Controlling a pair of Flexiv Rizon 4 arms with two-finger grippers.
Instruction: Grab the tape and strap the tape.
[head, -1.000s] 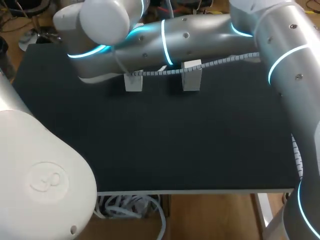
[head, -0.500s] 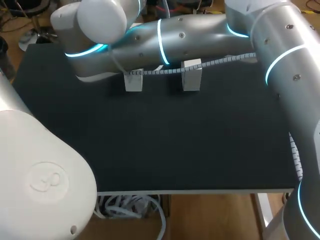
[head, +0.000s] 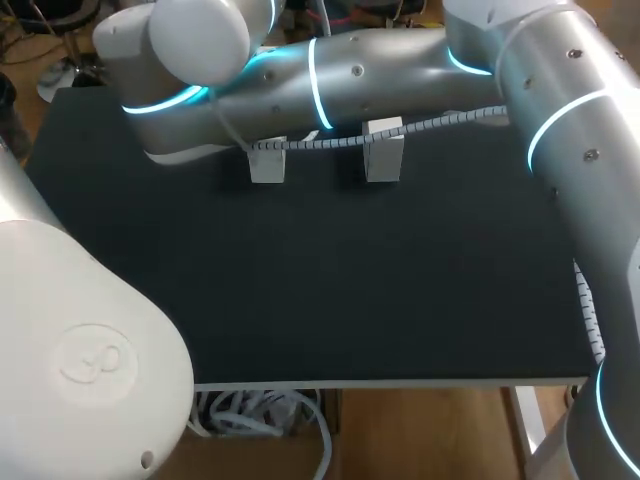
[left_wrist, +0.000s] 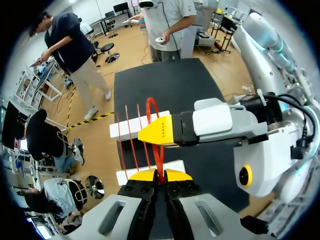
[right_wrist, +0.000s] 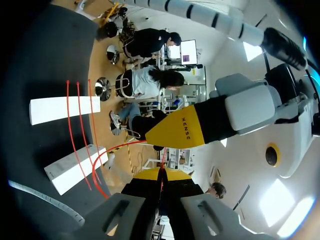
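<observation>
L hand is pressed shut, pinching the red tape betw. its yellow tips. R hand is also shut on the tape, just beside L hand, with their fingers crossing. The tape runs in several thin strands across two white blocks, w/ a loop rising toward the hands. Left block and right block stand side by side, apart, at the far side of the black bench. In head view R arm lies across the far edge behind the blocks; hands & tape are hidden there. A grey coiled cable hangs across the block tops.
</observation>
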